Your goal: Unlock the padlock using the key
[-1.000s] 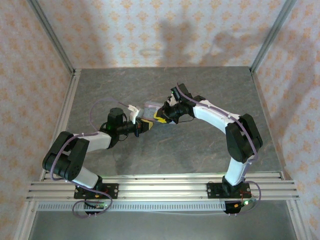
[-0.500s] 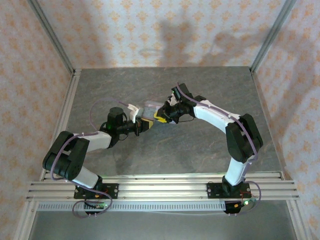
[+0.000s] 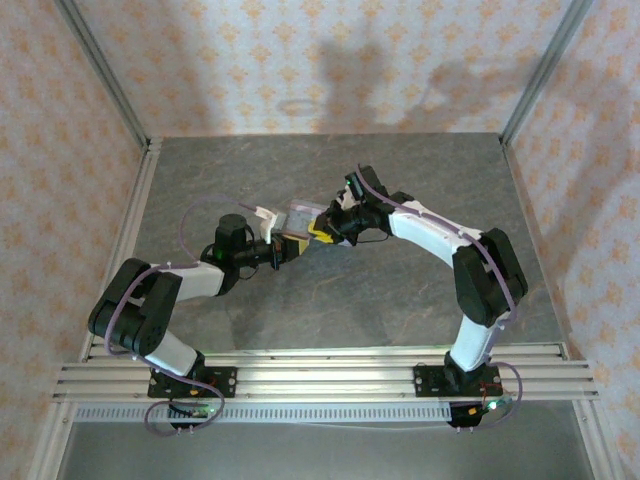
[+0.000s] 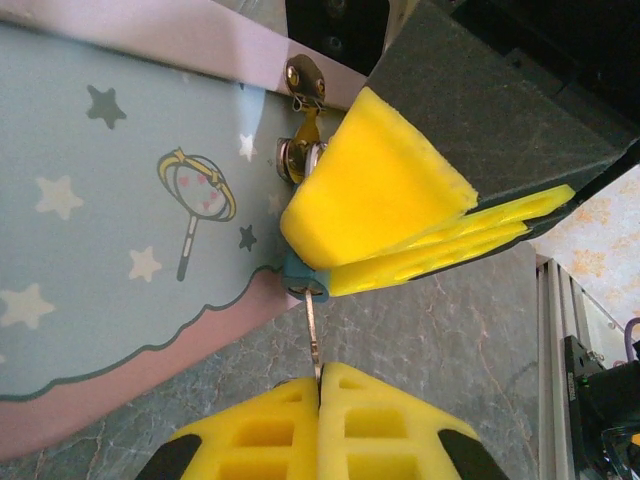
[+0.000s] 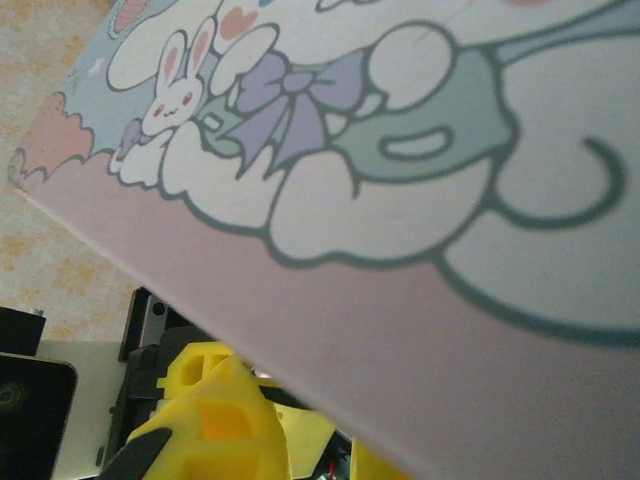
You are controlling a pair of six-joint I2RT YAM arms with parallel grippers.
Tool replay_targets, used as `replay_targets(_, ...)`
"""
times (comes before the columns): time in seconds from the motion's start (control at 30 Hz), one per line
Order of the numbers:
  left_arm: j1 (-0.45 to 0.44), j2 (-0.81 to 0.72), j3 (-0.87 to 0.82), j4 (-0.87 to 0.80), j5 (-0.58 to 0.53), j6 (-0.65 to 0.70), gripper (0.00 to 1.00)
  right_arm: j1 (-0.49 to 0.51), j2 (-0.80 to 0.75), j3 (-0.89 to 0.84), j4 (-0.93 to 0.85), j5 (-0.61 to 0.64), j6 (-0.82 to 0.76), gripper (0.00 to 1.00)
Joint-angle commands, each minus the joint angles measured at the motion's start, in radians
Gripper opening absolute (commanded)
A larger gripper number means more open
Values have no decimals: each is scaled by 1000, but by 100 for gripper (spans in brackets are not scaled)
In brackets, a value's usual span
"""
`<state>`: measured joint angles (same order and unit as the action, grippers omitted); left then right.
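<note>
The tiny teal padlock (image 4: 298,277) hangs at the latch (image 4: 305,78) on the edge of the light-blue cartoon tin (image 4: 120,220). My right gripper (image 3: 318,233) is shut on the padlock, and its yellow fingers (image 4: 380,190) cover most of it. The thin metal key (image 4: 314,335) runs from the padlock's underside straight down into my left gripper (image 4: 320,378), which is shut on its bow. In the top view my left gripper (image 3: 288,249) meets the right one at the tin (image 3: 300,217), mid-table. The padlock is hidden in the right wrist view.
The printed lid of the tin (image 5: 400,150) sits very close over my right fingers (image 5: 215,420). Grey marbled tabletop (image 3: 400,300) lies all around, with patterned walls behind and an aluminium rail (image 3: 320,375) at the near edge.
Both grippers and the tin have hardly moved. Both grips are unchanged.
</note>
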<state>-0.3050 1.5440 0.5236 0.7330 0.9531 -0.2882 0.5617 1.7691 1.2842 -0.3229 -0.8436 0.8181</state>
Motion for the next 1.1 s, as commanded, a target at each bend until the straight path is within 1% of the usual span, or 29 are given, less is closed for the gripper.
replay_targets(0.0, 0, -9, -5, 111, -11, -5, 0, 9, -52, -7, 66, -75, 28, 0)
replay_targets(0.27, 9, -10, -20, 148, 4, -6, 0, -4, -54, -10, 65, -108, 24, 0)
replay_targets(0.57, 34, -34, -7, 69, 27, 42, 0, -10, -52, 21, -53, -117, -59, 0)
replay_targets(0.73, 36, -28, 9, 48, 48, 44, 0, -11, -44, 41, -97, -112, -91, 0)
replay_targets(0.9, 37, -21, 19, 30, 73, 49, 0, -11, -43, 49, -122, -115, -110, 0)
replay_targets(1.07, 36, -22, 21, 16, 70, 57, 0, -13, -42, 53, -120, -118, -100, 0)
